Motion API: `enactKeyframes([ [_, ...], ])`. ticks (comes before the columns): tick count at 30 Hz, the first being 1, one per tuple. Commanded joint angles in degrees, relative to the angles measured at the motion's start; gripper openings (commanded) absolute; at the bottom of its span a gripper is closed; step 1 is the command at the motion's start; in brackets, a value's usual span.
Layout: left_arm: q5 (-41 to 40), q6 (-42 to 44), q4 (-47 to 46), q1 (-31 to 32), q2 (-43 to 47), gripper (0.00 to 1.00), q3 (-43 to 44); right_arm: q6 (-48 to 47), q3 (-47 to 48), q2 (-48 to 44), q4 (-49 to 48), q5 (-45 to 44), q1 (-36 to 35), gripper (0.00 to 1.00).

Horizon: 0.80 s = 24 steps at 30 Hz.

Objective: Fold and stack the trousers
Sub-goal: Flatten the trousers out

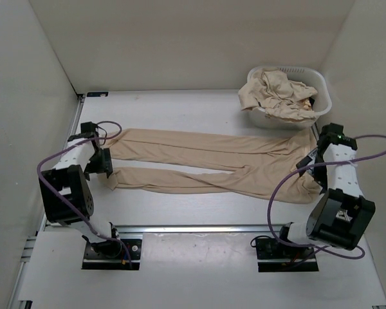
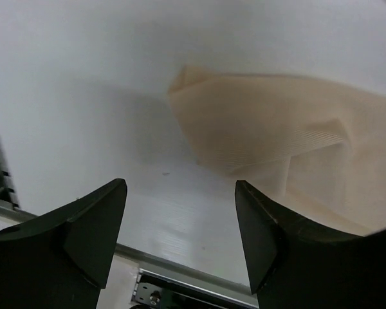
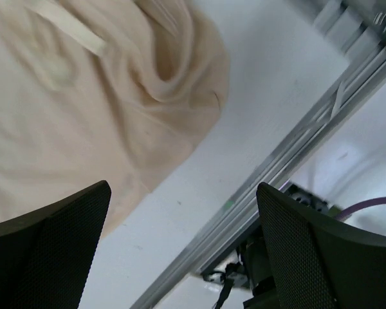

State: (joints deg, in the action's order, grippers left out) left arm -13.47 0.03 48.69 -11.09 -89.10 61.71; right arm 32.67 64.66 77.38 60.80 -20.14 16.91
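Note:
A pair of tan trousers (image 1: pixel 219 164) lies spread flat across the table, legs pointing left and waist at the right. My left gripper (image 1: pixel 108 175) is open and empty at the leg cuffs. In the left wrist view its jaws (image 2: pixel 180 215) stand wide apart over bare table, with a cuff (image 2: pixel 270 129) just ahead of them. My right gripper (image 1: pixel 314 172) is open and empty at the waist end. In the right wrist view its jaws (image 3: pixel 183 222) frame bare table beside the rumpled waistband (image 3: pixel 116 96).
A white laundry basket (image 1: pixel 321 96) at the back right holds more tan garments (image 1: pixel 273 93). A metal rail (image 1: pixel 193 228) runs along the table's near edge. White walls enclose the table on the left, back and right.

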Motion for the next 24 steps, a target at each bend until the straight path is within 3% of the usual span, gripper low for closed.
enactKeyframes([
  [1,5.73,-0.03,-3.85,-0.07,-2.12,0.81,-3.17,3.1,-6.89,1.36,-7.68,8.0,5.05,0.98],
  [6,11.44,-0.03,-5.7,0.55,-3.88,0.87,-3.18,1.61,-9.2,6.98,-15.17,10.03,5.07,0.98],
  [10,12.08,-0.03,-8.78,1.69,-7.48,0.89,-4.76,2.23,-9.2,13.57,-16.32,6.61,5.59,0.95],
  [12,10.58,-0.03,-10.45,1.69,-10.47,0.83,-4.76,2.93,-9.2,15.07,-16.32,5.38,5.59,0.8],
  [13,9.97,-0.03,-10.45,1.69,-11.18,0.74,-5.28,2.93,-9.99,15.77,-16.32,5.38,5.59,0.72],
  [14,9.96,-0.03,-10.45,1.69,-11.71,0.4,-5.29,3.54,-10.69,15.78,-16.32,5.38,6.2,0.64],
  [15,8.92,-0.03,-10.45,1.69,-11.71,0.2,-5.29,3.55,-10.7,15.78,-16.84,5.38,6.21,0.43],
  [16,8.21,-0.03,-10.45,1.69,-11.71,0.14,-5.29,3.55,-11.22,15.78,-16.85,5.38,6.9,0.31],
  [18,6.11,-0.03,-9.32,-1.19,-8.57,0.14,-5.9,3.55,-11.23,13.77,-14.4,4.85,7.52,0.07],
  [19,5.4,-0.03,-8.44,-2.43,-7.07,0.14,-5.9,3.55,-11.23,11.84,-13.17,4.24,7.53,0.02],
  [24,5.39,-0.03,2.88,-12.96,6.27,0.14,0.41,3.02,-9.82,0.6,-6.05,2.74,10.59,0.0],
])
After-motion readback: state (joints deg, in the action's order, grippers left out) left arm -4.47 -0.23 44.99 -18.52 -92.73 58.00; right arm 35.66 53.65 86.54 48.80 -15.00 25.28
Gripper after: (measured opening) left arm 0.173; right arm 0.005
